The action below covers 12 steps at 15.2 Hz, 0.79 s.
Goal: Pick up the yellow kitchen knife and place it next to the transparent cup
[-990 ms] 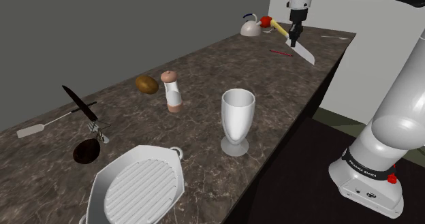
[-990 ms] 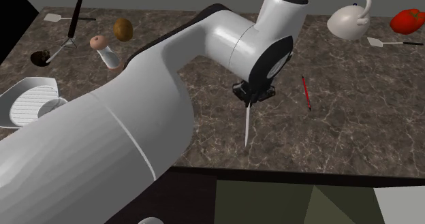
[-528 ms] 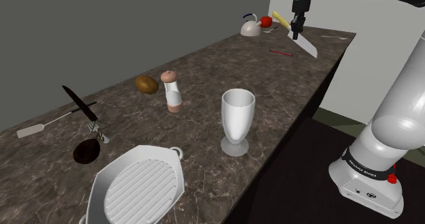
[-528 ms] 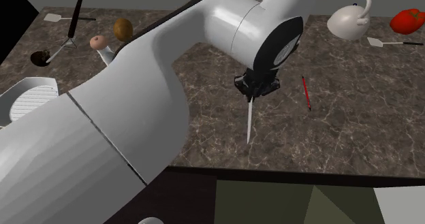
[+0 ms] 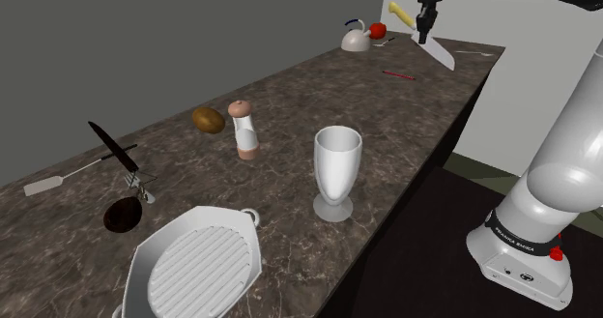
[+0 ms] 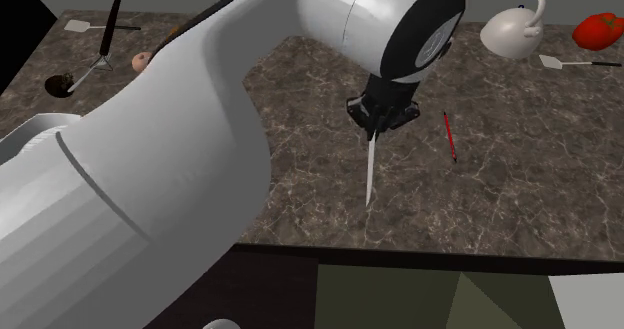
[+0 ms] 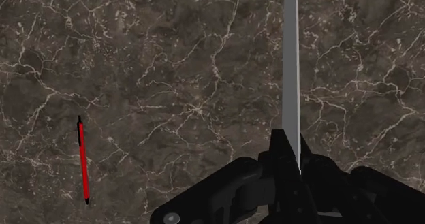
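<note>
Stand [image 5: 522,256]: I see it at the shoulder view's lower right, on the floor beside the counter [image 5: 319,94].
Pan [image 5: 198,263]: white and ribbed, the nearest item on the counter.
Cup [image 5: 336,171]: pale and footed. It stands upright near the counter's front edge, just beyond the pan.
Mill [image 5: 245,130]: upright, beyond the cup toward the shoulder view's left, with a brown lump [image 5: 207,120] just beside it.
Pen [image 7: 83,160]: red, lying flat on the counter's far end, apart from the blade in the wrist view.
Gripper [image 5: 422,34]: I read both fingers as clamped on the knife where blade meets handle. It is raised over the counter's far end.
Knife [image 5: 438,53]: held clear of the counter and well apart from the cup. In the shoulder view the yellow handle [image 5: 398,23] points up-left and the blade slants down-right. In the second exterior view the blade [image 6: 371,167] hangs below the gripper. In the wrist view it runs straight out from the fingers.
Kettle [image 5: 356,40]: white, at the far end beyond the pen, with a red item [image 5: 378,30] just beside it.
</note>
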Motion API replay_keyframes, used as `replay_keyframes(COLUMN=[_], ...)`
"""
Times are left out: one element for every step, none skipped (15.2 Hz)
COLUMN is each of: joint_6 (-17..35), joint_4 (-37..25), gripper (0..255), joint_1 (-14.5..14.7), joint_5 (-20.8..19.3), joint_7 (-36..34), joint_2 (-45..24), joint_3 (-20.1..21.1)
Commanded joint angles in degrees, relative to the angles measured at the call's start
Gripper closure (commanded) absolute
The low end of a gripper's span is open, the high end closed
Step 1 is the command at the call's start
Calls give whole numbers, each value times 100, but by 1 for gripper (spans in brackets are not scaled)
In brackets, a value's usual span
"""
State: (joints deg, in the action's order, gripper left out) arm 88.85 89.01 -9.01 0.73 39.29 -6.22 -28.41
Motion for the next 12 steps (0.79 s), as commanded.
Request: replay_keyframes(joint_6=[-166, -250, -334, -420, -506, -593, -657, -608, -567, -532, -502, -477], joint_4=[-205, -306, -410, -517, -626, -739, -822, -603, -399, -207, -26, 143], gripper=[255, 255, 255, 255, 255, 255, 255, 255, 255, 255, 255, 255], joint_1=[-12, -19, -26, -35, -44, -55, -63, 52, 159, 257, 349, 435], joint_5=[20, 29, 39, 50, 62, 75, 85, 5, -68, -134, -192, -242], joint_7=[13, 21, 30, 39, 49, 60, 68, -94, -257, -420, -584, -747], joint_2=[-46, -67, -89, -113, -139, -167, -189, 1, 181, 353, 517, 672], joint_3=[-4, -8, -11, -15, -19, -23, -27, 34, 98, 168, 241, 317])
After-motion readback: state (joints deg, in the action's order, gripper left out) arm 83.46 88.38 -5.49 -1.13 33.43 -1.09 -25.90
